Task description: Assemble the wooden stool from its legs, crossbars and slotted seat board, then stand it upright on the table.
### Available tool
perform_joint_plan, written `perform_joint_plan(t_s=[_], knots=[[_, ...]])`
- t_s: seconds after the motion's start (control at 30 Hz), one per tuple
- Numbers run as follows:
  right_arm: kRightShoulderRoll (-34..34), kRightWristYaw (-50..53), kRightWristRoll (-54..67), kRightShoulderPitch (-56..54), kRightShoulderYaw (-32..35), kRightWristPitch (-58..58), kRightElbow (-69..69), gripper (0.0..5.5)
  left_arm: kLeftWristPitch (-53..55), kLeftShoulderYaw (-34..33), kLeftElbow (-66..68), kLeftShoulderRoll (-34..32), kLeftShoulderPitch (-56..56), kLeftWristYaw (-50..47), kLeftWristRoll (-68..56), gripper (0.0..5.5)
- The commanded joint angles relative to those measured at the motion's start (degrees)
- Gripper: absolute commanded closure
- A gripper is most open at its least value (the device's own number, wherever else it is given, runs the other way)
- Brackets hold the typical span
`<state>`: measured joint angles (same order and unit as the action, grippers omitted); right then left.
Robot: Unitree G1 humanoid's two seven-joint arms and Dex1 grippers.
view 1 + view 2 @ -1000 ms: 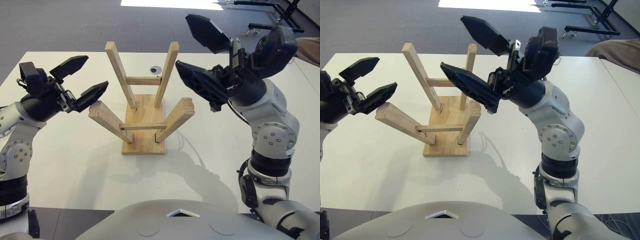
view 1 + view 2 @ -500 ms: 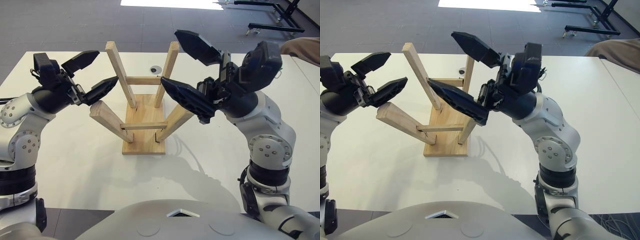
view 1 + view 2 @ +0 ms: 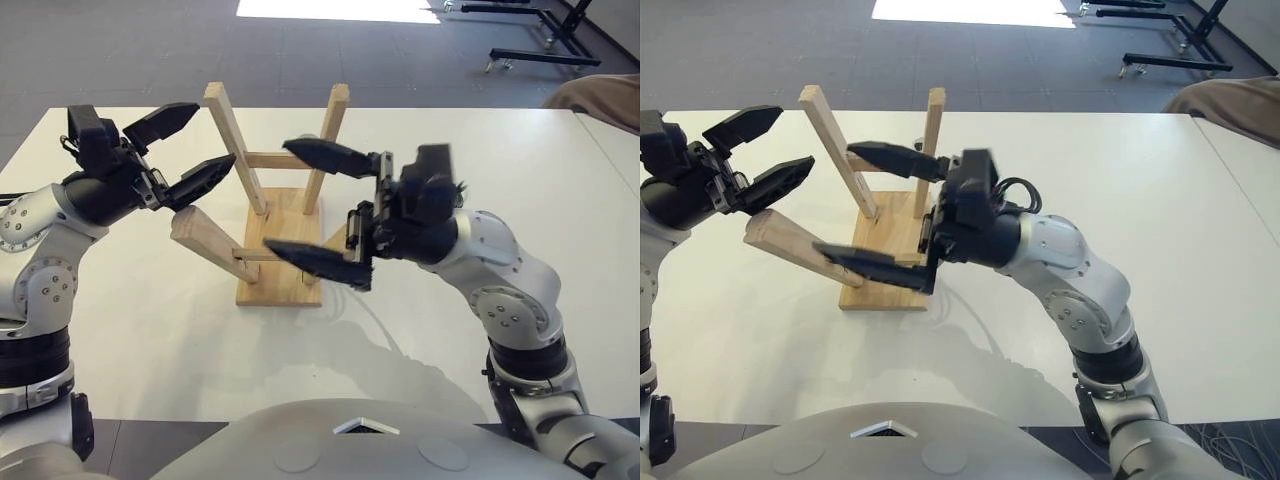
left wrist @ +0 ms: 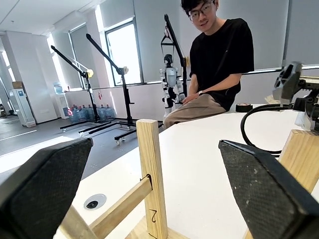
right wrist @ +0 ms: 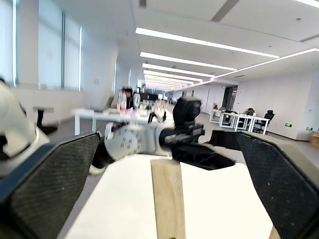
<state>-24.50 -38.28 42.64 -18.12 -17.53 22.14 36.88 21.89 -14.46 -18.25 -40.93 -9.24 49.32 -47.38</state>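
Pale tan stool (image 3: pixel 272 286), white table (image 3: pixel 530 160)

The white table (image 3: pixel 140 330) stood on a grey floor (image 3: pixel 120 50) with a bright patch of light (image 3: pixel 335 8) at its far side, a black wheeled stand (image 3: pixel 545 58) beyond, tall windows (image 4: pixel 124 50) along one wall, and long strip lights (image 5: pixel 199 44) crossing the office ceiling.

My bench (image 3: pixel 140 330) is brightly and evenly lit, and the shadows on it are soft. A glaring white patch (image 3: pixel 335 8) lies on the floor (image 3: pixel 120 50) beyond. At my left wrist, daylight pours through tall windows (image 4: pixel 122 52). At my right, ceiling strips (image 5: pixel 199 47) glow and the room is smeared. My jaws loom dark up close.
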Motion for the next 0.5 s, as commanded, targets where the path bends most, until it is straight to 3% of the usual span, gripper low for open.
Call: perform_joint_plan(t_s=[0.03,0.23,0.5], knots=[[-4.0,-0.4,-3.9,4.8,-4.6,7.9,-5.3,0.46,1.2,0.4,-0.1,0.0,-0.6,0.5,0.7,0.86],[1.6,5.6,6.7,-4.0,8.1,5.8,-3.1,0.46,0.3,0.3,0.3,0.9,0.0,0.1,1.8,0.86],[3.7,10.3,20.8,-6.4,22.6,4.8,-3.3,0.46,-0.1,-3.6,1.2,0.4,-1.0,-0.2,0.7,0.86]])
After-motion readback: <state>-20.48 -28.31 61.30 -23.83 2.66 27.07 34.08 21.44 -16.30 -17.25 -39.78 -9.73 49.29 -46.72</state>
